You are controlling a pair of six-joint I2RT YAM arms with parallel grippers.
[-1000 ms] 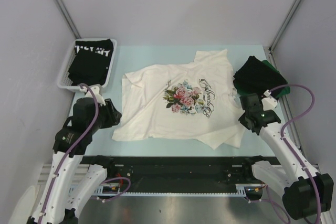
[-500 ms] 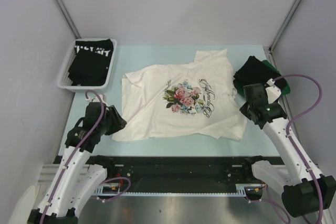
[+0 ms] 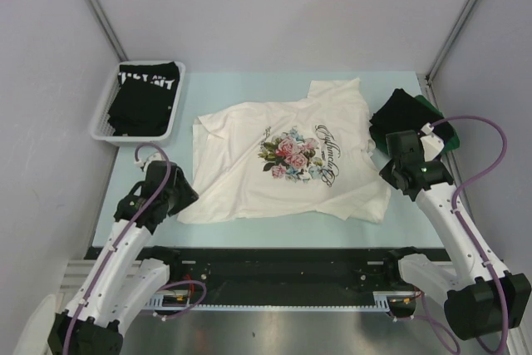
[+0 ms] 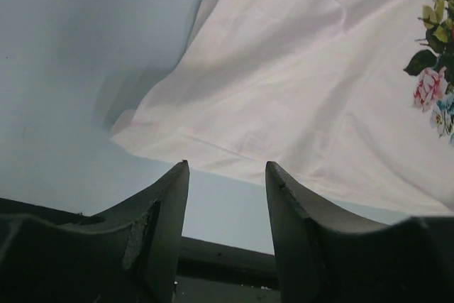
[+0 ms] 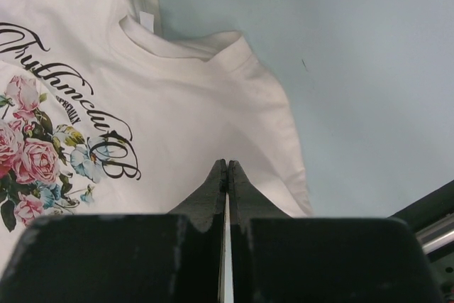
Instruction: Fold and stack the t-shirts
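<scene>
A: Obs., edges first. Where does the white floral t-shirt [image 3: 287, 164] sit?
B: Spread print-up in the middle of the table [image 3: 249, 89], rumpled, not folded. Its near hem stops just short of the black rail [image 3: 283, 259] at the table's near edge, with a thin bare strip between them.
A: Room around the shirt?
B: Beyond its far side, a broad bare band runs up to the grey walls [image 3: 291, 6]. Off its far corner on the left-arm side stands the white basket [image 3: 98, 128], apart from the shirt, holding the black t-shirt with white lettering [image 3: 145, 99]. On its right-arm side lies the plain black t-shirt [image 3: 401, 118], with the dark green t-shirt [image 3: 439, 122] showing at its edge. That pile is just beside the collar; contact cannot be told.
A: Left gripper [image 4: 227, 167]?
B: Low at the shirt's near hem corner, left-arm side. Jaws part-way apart, nothing between them. Tips over bare table, hem just ahead.
A: Right gripper [image 5: 227, 163]?
B: Over the shirt's shoulder, just past the collar. Fingers pressed together; no cloth seen pinched.
A: Surface?
B: Pale blue-green, smooth, matte.
</scene>
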